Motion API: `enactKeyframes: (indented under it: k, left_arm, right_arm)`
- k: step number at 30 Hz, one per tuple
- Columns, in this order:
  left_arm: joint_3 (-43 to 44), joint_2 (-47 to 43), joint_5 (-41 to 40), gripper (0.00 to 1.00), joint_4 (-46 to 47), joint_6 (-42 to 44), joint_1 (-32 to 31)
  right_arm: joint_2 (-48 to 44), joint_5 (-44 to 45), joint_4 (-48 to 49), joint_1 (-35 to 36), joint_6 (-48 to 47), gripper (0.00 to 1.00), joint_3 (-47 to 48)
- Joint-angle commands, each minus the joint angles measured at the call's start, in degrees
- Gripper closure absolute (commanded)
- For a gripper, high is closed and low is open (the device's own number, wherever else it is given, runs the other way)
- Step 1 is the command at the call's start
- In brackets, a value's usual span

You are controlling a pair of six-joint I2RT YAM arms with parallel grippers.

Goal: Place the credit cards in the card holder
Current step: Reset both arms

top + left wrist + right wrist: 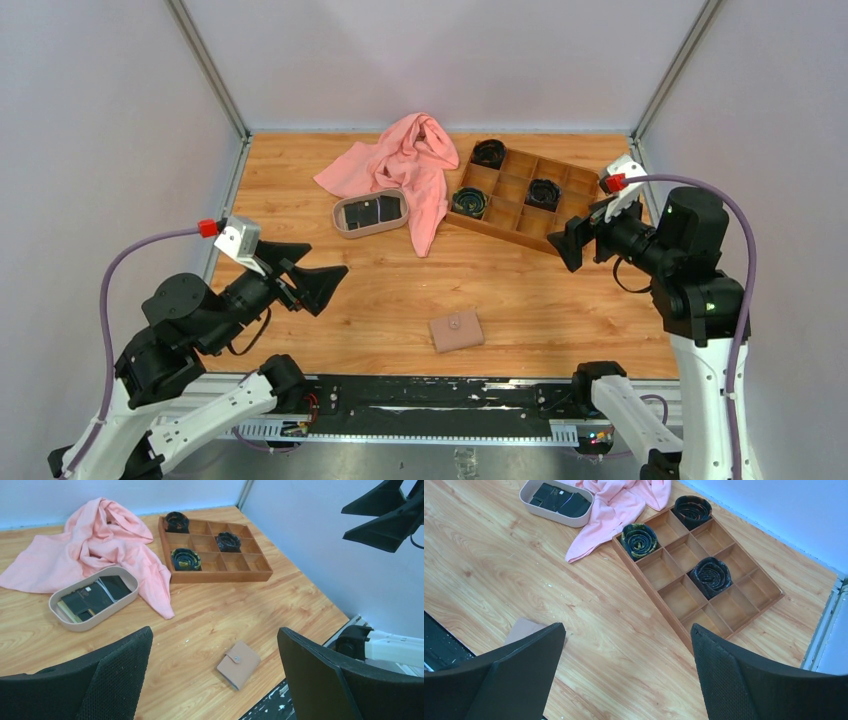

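The card holder (457, 331), a small tan-pink wallet snapped shut, lies flat near the front edge of the table; it also shows in the left wrist view (238, 664). In the right wrist view only a corner of the card holder (524, 629) shows, behind a finger. The credit cards (370, 211), mostly dark, lie stacked in an oval beige tray (372, 234) further back, the same cards (92, 599) (561, 500) showing in both wrist views. My left gripper (322, 262) hovers open at the left, well above the table. My right gripper (562, 245) hovers open at the right, empty.
A pink cloth (405, 165) is crumpled at the back, partly draped beside the tray. A brown wooden compartment box (520, 215) at the back right holds three dark rolled items (639, 539). Grey walls close in the table on three sides.
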Motion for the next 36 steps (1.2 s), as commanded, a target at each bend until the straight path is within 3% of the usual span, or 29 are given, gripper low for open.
enactKeyframes:
  k: [1,14,36]
  left_arm:
    - [-1.22,-2.04,-0.56,0.0,-1.44,-0.44,0.33]
    - [-6.26,-6.44,0.16,0.0,-1.79,-2.05,0.3]
    - [-6.96,-6.67,0.11,0.0,-1.73,-1.94,0.28]
  right_arm:
    - [-1.06,-0.45,-1.02,-1.37,1.47,0.0,1.16]
    - [-1.47,-3.78,-0.28,-3.08,3.41,0.0,-0.48]
    - [-1.75,-3.61,-0.23,-3.79,2.9,0.0,-1.59]
